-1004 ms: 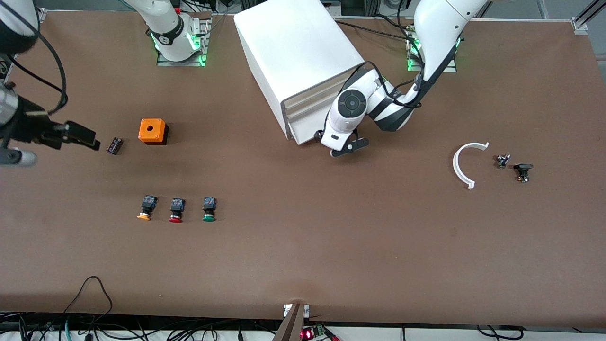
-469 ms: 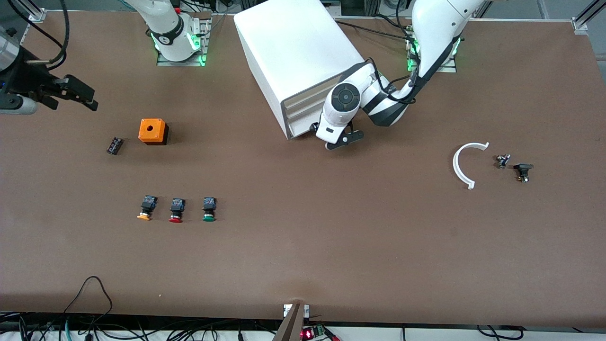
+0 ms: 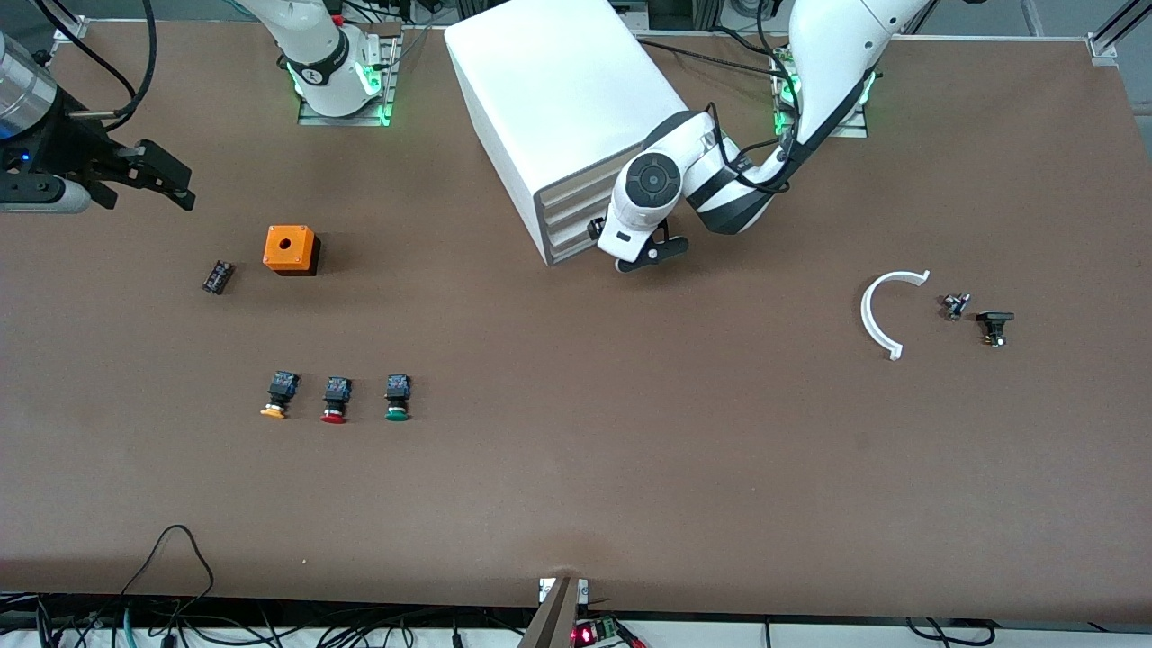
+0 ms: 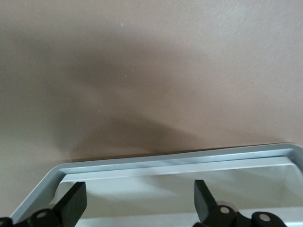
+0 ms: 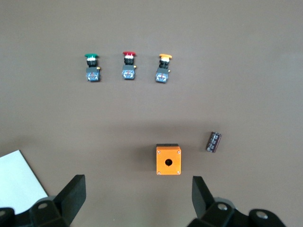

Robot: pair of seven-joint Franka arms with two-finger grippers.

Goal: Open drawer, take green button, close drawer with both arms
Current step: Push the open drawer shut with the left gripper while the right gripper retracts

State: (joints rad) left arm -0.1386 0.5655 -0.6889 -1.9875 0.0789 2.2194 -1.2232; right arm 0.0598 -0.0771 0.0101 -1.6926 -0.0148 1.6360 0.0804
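Down on the bench [image 3: 630,468]: button [image 3: 397,397] with round green cap and black-and-blue boxy body, lying beside a red button [image 3: 335,400] and an orange button [image 3: 280,394]. Left pincer [image 3: 634,256] spread open at the cabinet [image 3: 558,99] front, against the drawer [image 4: 180,163]. Right pincer [image 3: 153,175] open, hanging over the bench's right-arm end.
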